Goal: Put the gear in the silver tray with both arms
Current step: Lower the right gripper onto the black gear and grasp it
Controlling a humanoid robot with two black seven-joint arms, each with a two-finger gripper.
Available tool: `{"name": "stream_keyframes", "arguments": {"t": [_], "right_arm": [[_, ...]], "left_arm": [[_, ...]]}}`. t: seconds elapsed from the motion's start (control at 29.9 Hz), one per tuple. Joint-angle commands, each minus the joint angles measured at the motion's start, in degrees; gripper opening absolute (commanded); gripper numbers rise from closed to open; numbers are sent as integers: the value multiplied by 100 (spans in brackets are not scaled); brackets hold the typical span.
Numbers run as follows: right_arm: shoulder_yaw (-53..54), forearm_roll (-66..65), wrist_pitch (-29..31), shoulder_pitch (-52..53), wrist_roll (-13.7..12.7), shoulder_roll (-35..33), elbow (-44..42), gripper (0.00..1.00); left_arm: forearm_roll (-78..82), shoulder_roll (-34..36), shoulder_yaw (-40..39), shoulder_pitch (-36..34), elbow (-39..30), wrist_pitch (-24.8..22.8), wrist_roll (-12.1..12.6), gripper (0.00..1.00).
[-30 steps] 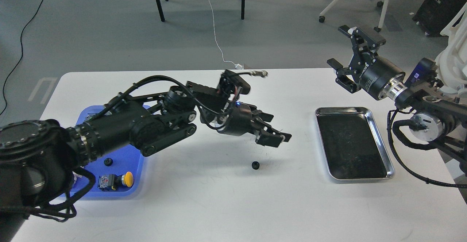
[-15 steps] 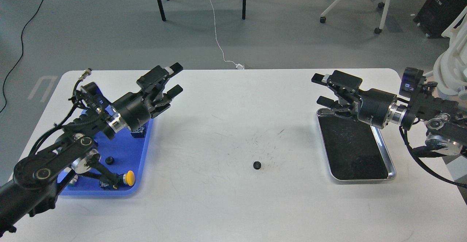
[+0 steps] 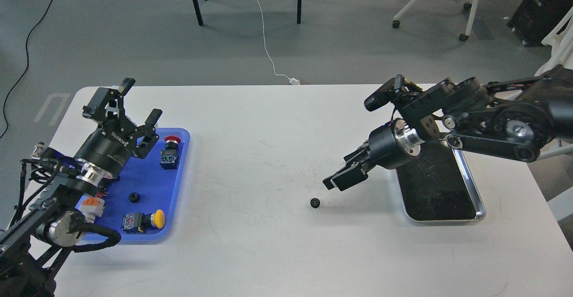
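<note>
Gear (image 3: 315, 203) lies alone on the white desk (image 3: 268, 252), left of the silver tray (image 3: 478, 198) and well apart from it. Your right tool (image 3: 342, 177) hangs just above and right of the gear, angled low; whether its fingers are parted, I cannot tell. Your left tool (image 3: 134, 109) stands spread, far left of the gear. Descend off-centre and you may nudge so small a piece sideways.

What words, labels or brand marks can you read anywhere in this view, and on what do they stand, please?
"ROBOTIQ", partly legible, in white letters on the body of the left gripper.
Labels on the push-button switches in the blue tray: too small to read.
Right gripper, gear, silver tray: no text visible.
</note>
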Motion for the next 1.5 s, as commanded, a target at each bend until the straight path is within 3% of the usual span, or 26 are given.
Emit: {"name": "stream_keyframes", "arguments": {"t": [0.0,0.33,0.47,0.64,0.77,1.0,1.2,1.47], "right_arm": [[-533,-102,-465,100,0,605,-182,98],[-1773,-173,-2338,-102,0,1555,-658,93],[-1817,-173,-2383,-217,0,1599,-737,89],[-1853,-173,-2374,-357,0,1652,-921,72],[-1853,-155,-2383,-471,0,1731,-1009,65],[-1914,-173,-2383,-516,0,1740,-1053,61],[-1940,-182,-2383,-542,0,1740,-1159,52],[-1940,-182,-2374,-542,0,1775,-1194,23]], "left_arm": [[-6,-3,0,-6,0,9,4,98],[-6,-47,27,2,-52,27,13,98],[-6,-47,36,2,-123,27,39,98],[-6,-56,44,2,-123,36,48,98],[-6,-118,44,2,-123,27,57,98],[-6,-109,27,2,-132,18,57,98],[-6,-109,27,2,-132,18,57,98],[2,-135,27,11,-132,27,57,98]]}}
